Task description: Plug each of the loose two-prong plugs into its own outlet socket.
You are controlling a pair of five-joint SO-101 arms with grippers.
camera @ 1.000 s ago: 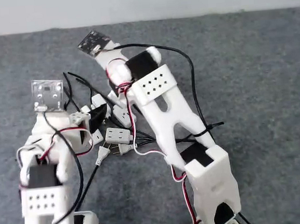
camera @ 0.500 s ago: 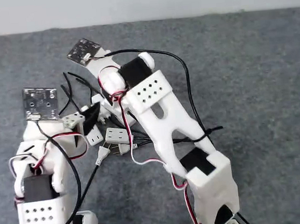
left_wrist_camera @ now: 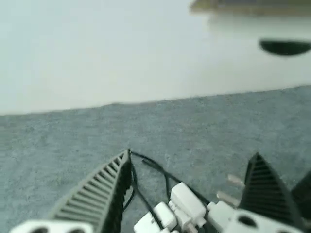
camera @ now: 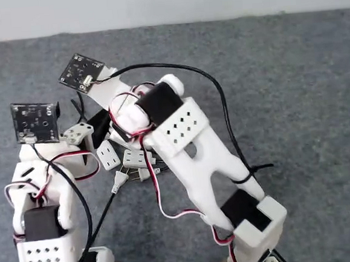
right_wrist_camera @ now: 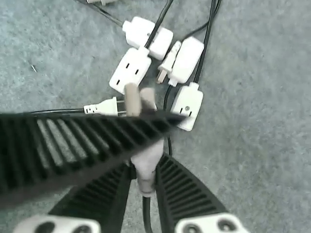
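Right gripper [right_wrist_camera: 142, 167] is clamped on a plug [right_wrist_camera: 146, 150]. Prongs are best squared up with the socket [camera: 108, 154] at its 6 o'clock, high view.

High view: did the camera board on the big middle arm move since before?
Yes. The right arm's camera board has swung toward the picture's left and a little lower, farther left of the white socket block, which has stayed put.

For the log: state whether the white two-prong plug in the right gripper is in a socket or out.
Out. The right gripper holds the white two-prong plug; both prongs show bare to their tips.
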